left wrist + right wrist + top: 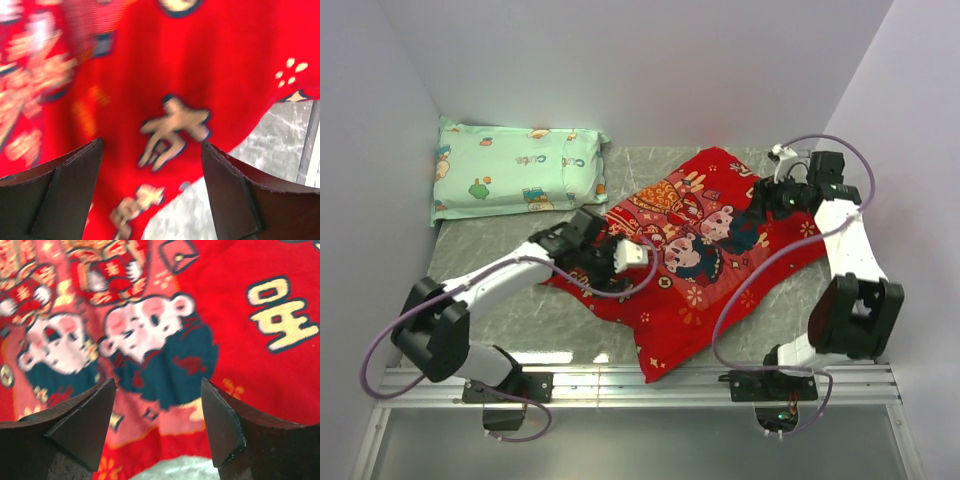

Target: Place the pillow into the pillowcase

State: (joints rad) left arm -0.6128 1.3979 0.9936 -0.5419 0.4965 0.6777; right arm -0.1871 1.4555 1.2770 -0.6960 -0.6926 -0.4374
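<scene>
The red pillowcase lies spread on the table, its face with cartoon children and gold characters up. The cream-white pillow shows in no view. My left gripper is open just above the case's left edge; in the left wrist view its jaws stand wide apart over the red print, holding nothing. My right gripper is open over the case's far right part; in the right wrist view it hovers above the printed children near the cloth's edge.
A mint-green pillow with small cartoon prints lies at the back left against the wall. The grey marbled table shows beside the case, also in the left wrist view. A metal rail runs along the near edge. White walls close in three sides.
</scene>
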